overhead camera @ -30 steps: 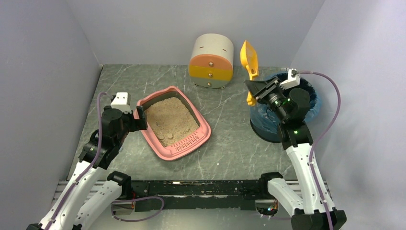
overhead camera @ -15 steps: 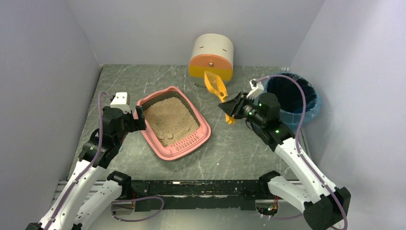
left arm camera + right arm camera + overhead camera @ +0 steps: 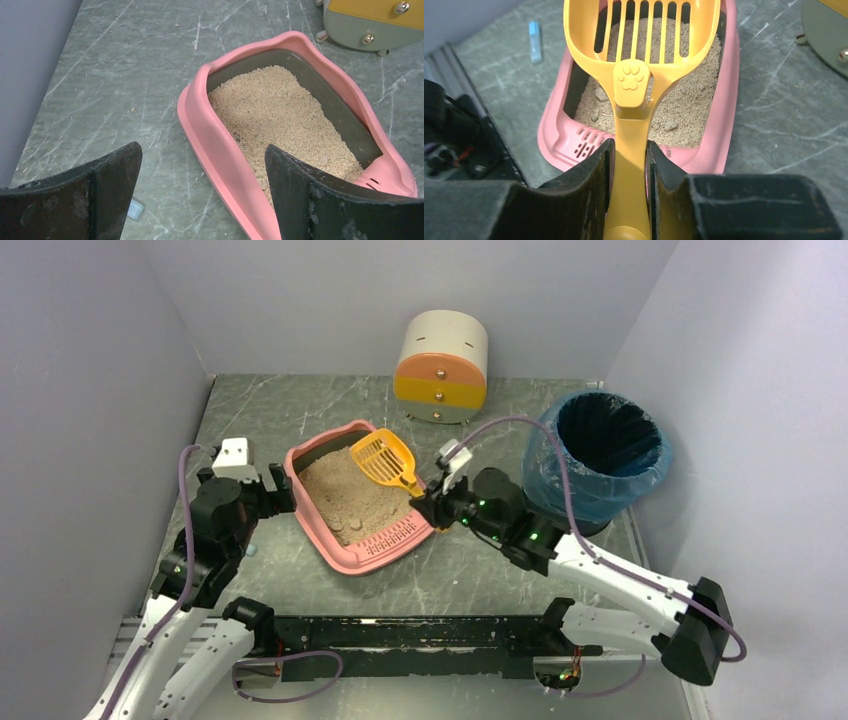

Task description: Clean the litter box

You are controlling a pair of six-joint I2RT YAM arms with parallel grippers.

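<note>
My right end effector [image 3: 630, 150] is clamped tight on the smooth handle of the orange plastic scoop [image 3: 631, 82], just below its embossed paw print. Gripping that low leaves the whole slotted head free and lets me hold it tilted above the litter box [image 3: 726, 90], bars facing the litter [image 3: 280, 110] so loose grains can fall through. The box, a shallow glossy pink tray with rounded corners and a perforated ledge at its near end, sits angled on the grey marbled counter [image 3: 125, 75] left of centre, between my two arms. Its fill is beige and grainy, with a few pale clumps [image 3: 600, 94] near the ledge. My left end effector [image 3: 278, 490] is spread wide and holds nothing, hovering just beside the tray's left rim, probably to brace it.
</note>
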